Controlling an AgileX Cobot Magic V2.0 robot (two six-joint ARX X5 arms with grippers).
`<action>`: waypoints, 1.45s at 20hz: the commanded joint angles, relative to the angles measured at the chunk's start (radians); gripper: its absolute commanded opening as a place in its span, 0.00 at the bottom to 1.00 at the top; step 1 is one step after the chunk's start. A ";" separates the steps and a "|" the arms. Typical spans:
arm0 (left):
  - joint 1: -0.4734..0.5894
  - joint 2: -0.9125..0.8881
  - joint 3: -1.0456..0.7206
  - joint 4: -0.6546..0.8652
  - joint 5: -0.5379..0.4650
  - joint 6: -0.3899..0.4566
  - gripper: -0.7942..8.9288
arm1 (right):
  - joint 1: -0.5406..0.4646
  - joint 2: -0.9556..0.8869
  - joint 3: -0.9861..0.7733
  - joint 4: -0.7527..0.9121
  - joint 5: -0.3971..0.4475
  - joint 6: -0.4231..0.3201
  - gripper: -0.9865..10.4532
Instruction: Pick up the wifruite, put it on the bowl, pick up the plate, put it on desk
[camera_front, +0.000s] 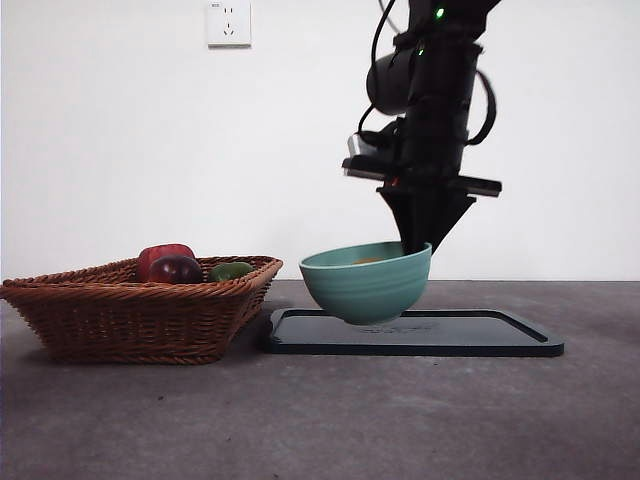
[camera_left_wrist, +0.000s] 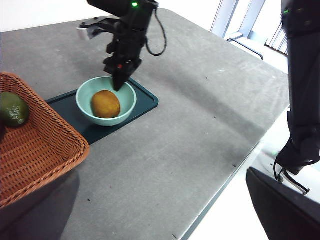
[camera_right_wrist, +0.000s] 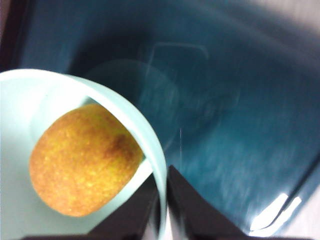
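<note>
Right hand (camera_right_wrist: 162, 200): pinching bowl (camera_front: 368, 282) rim, lifted off dark tray (camera_front: 500, 335).
Wifruite (camera_left_wrist: 105, 104): inside bowl.
Left hand: unseen.
Advice: keep bowl level; lower onto surface (camera_front: 320, 420) gently.

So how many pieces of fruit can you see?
4: an orange fruit in the mint-green bowl; red apple, dark purple fruit and green fruit in the wicker basket. More may be hidden.

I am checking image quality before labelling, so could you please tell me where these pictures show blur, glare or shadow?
Right wrist view: the dark tray is streaked with blur and carries bright glare near one corner, while the wifruite is soft. Front view: sharp, with the right hand a dark silhouette at the bowl rim. Left wrist view: clear, with the basket casting a shadow on the desk.
</note>
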 joint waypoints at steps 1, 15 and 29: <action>-0.012 0.003 0.010 0.011 -0.001 0.016 0.63 | -0.014 0.079 0.077 -0.017 -0.003 -0.025 0.10; -0.012 0.003 0.010 0.012 -0.001 0.016 0.63 | -0.064 0.042 0.143 -0.092 0.082 -0.052 0.55; -0.012 0.003 0.010 0.011 -0.001 0.016 0.63 | -0.041 -0.592 0.121 -0.236 0.068 -0.057 0.68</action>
